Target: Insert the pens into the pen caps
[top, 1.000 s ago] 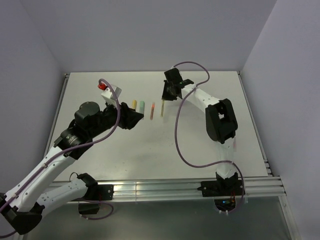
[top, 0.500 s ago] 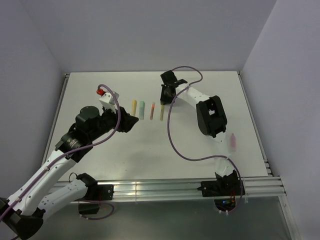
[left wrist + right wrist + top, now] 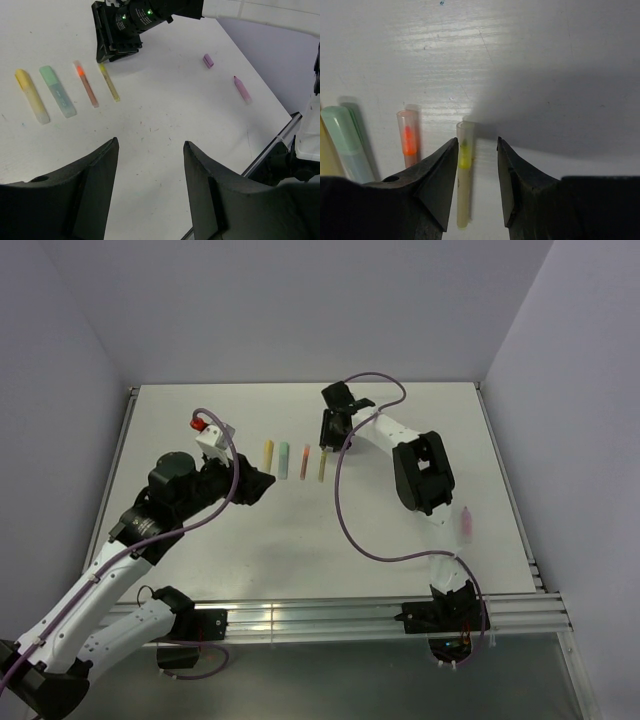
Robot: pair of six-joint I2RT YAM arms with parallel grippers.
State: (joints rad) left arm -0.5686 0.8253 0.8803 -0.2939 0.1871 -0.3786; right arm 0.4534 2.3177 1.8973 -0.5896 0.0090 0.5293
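The yellow-orange pen (image 3: 464, 170) lies flat on the table (image 3: 300, 550), in the lower middle of the right wrist view, between the two fingers of the right gripper (image 3: 477, 145). Its upper end is a clear cap with the yellow tip showing through. The fingers are spread to either side of it. The pen lies just against the finger on the left of the frame, and there is a clear gap to the other one. The gripper does not pinch it.

To the left of it in that view lies the orange-red pen (image 3: 409, 140), also clear-ended with its tip showing through. Left of that is the mint pen (image 3: 345, 142), and a sliver of the yellow pen (image 3: 31, 95) shows at the frame's left edge. From above, the four form a short row of near-parallel sticks in the upper middle of the frame, close to one another but apart. The right gripper stands at the far end of the rightmost one.

In the upper right of the left wrist view, well apart from the row, a purple cap (image 3: 208, 60) lies on the table. Near it, lower and further right, lies a purple pen (image 3: 242, 88) with its tip bare.

The left gripper (image 3: 150, 145) is at the left middle of the top view, near the row's lower left. Its fingers are spread wide with only bare table between them, and it touches none of the pens.
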